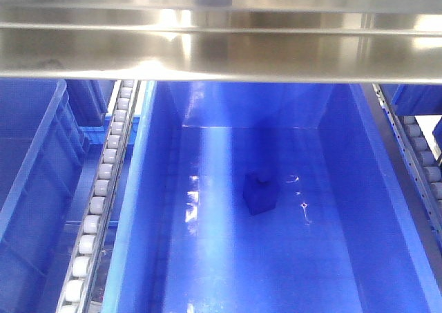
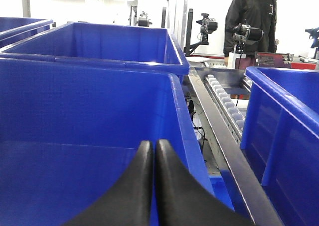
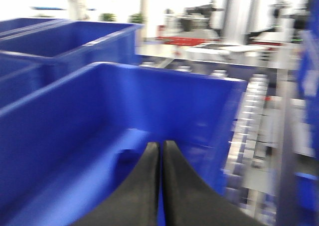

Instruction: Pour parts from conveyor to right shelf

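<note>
Overhead, a steel beam (image 1: 221, 50) is spanning the shelf (image 1: 414, 147), and white roller tracks (image 1: 103, 188) are flanking a deep blue bin (image 1: 359, 188). Inside, the blue part (image 1: 260, 193) is resting on the glossy floor. Both the left gripper (image 2: 153, 147) and right gripper (image 3: 160, 147) are hovering above bins with fingertips pressed together, empty. Behind, a dark-jacketed person (image 2: 250, 11) is standing in a bright workshop.

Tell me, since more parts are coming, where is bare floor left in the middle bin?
Only one blue part sits mid-floor in the middle bin. Bare floor lies nearer the camera, along both side walls, and behind toward the back wall. The roller track leaves no flat room.
</note>
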{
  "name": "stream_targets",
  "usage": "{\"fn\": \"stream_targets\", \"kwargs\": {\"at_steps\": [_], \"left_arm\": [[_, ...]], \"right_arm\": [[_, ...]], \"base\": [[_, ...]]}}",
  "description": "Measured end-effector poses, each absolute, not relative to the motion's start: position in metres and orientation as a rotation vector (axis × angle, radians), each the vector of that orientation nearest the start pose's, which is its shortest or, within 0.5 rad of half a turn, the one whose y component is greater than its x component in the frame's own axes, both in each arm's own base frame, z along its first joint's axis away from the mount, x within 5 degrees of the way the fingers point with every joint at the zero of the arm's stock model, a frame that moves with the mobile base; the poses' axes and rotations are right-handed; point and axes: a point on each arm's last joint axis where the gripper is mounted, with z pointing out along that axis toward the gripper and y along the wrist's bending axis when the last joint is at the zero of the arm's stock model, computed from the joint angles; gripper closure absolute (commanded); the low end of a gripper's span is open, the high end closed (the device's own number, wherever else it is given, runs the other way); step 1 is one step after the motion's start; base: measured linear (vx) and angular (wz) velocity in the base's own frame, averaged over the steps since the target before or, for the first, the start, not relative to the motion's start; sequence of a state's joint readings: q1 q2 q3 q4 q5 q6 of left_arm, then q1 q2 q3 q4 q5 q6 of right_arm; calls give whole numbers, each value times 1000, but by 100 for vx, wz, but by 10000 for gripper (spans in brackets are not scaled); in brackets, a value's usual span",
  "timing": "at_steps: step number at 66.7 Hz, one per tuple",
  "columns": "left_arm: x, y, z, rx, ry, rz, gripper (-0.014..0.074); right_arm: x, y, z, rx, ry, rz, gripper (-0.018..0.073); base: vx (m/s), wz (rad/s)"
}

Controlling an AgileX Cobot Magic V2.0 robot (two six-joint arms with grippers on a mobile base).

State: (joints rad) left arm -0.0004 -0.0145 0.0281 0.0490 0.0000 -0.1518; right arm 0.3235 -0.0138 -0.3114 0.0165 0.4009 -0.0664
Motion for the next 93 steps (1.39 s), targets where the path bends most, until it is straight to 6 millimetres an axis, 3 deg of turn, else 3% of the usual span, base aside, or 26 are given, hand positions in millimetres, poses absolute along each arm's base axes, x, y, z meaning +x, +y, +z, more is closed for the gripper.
{"fn": "stream_targets", "kwargs": {"at_steps": [16,33,45,93], "left_arm": [[56,0,204,-77,1496,-83,603],[56,0,204,-77,1496,-83,603],[56,0,204,-77,1496,-83,603],[56,0,204,-77,1496,-83,603]], "right_arm": [[32,2,274,-142,1552,-24,568],[51,-1,226,-47,1560,-86,568],[56,-1,208,-18,1495,-55,568],[55,-1,212,-7,1415,-35,568]], "base": [[0,0],[0,0],[0,0],[0,0]]}}
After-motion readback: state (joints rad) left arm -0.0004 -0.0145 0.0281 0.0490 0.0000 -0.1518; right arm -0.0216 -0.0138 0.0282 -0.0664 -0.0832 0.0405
